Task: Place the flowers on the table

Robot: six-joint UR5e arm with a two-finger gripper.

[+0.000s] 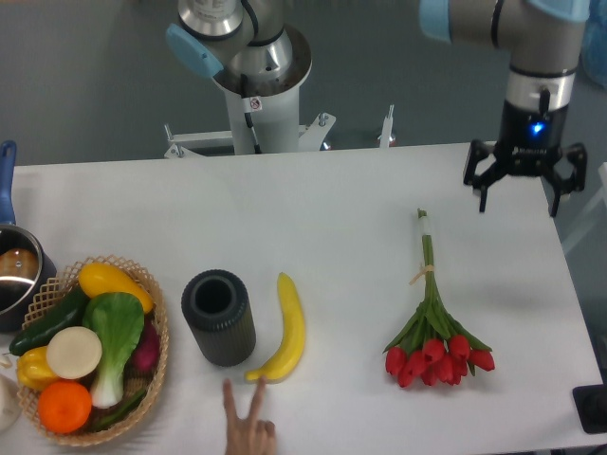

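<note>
The white tabletop [313, 209] carries everything here, and the flowers [433, 322] lie flat on its right half, red heads toward the near edge and the thin stem ends pointing away. From how they lie, the placing looks done.

The claw [524, 180] hangs above the far right corner, well apart from the flowers, its fingers spread and holding nothing.

At the left edge sits a wicker basket [152, 308] piled with vegetables and fruit. A dark ribbed cup [218, 318] stands nearer the middle, a banana [287, 327] just beside it. A hand [247, 427] shows two fingers at the bottom edge, near the banana's tip.

The bunch should be light and floppy. The heads look soft and easy to crush, and the leaves would slip or tear. The best place to take hold is probably on the gathered stems around the tan band [420, 275], where they are bundled tight, with a gentle squeeze.
</note>
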